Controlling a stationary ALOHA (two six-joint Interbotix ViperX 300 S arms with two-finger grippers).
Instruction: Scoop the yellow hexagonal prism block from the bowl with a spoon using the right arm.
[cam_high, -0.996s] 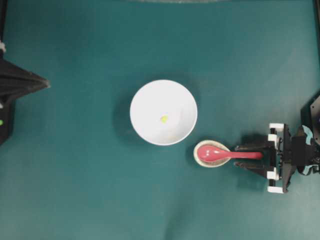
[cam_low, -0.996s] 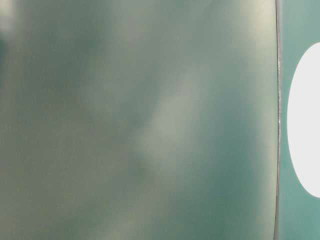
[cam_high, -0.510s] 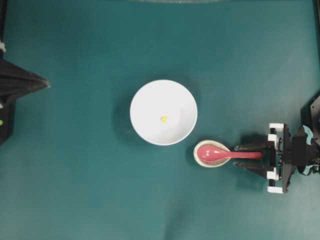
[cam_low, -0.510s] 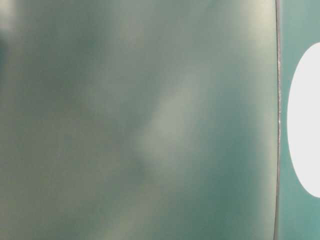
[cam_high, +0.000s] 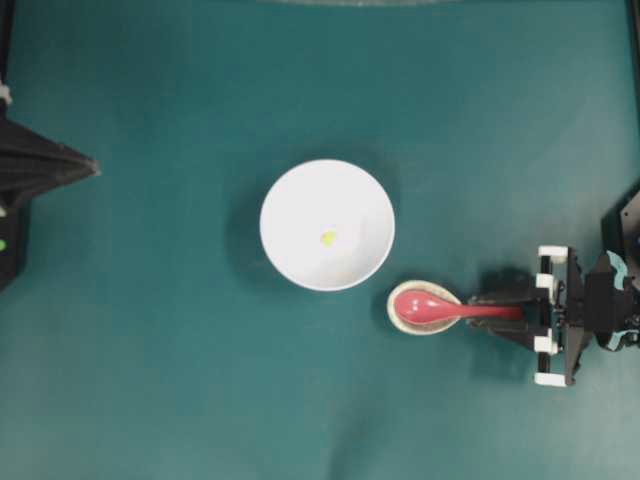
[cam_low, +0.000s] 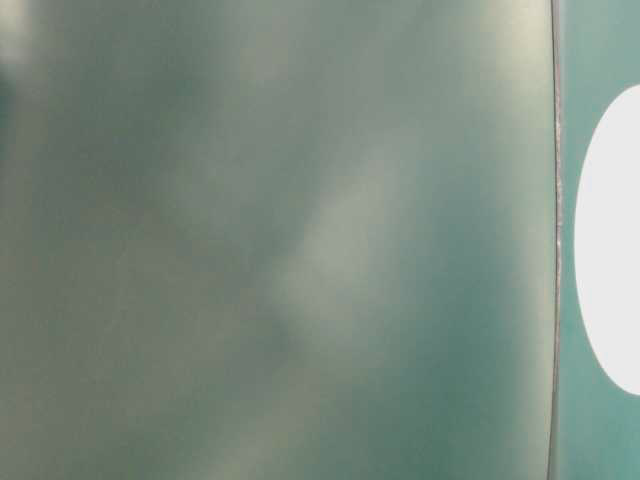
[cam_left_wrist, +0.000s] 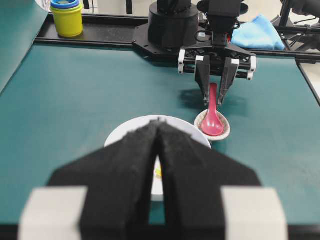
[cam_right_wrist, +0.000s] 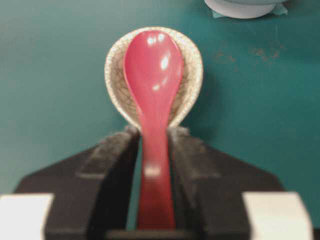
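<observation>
The white bowl (cam_high: 285, 195) stands mid-table with the tiny yellow hexagonal prism block (cam_high: 327, 238) on its floor. The pink-red spoon (cam_high: 430, 307) lies with its scoop in a speckled rest, handle pointing right. My right gripper (cam_high: 495, 312) is low at the handle's end. In the right wrist view its fingers (cam_right_wrist: 120, 150) press in on the spoon (cam_right_wrist: 152, 65) handle from both sides, with only a sliver of gap further back. At the left edge my left gripper (cam_high: 90, 168) is shut, with nothing in it. In its own view, it (cam_left_wrist: 159, 122) points at the bowl (cam_left_wrist: 125, 135).
The beige speckled spoon rest (cam_high: 400, 322) sits just right of and below the bowl, nearly touching it. Stacked yellow and blue cups (cam_left_wrist: 66, 17) and a blue cloth (cam_left_wrist: 257, 32) lie beyond the table's far rail. The table-level view is blurred, showing only the bowl's white side (cam_low: 610, 240).
My right gripper's fingers have drawn in from wide apart onto the spoon handle. The spoon, bowl, block and left arm have not moved.
</observation>
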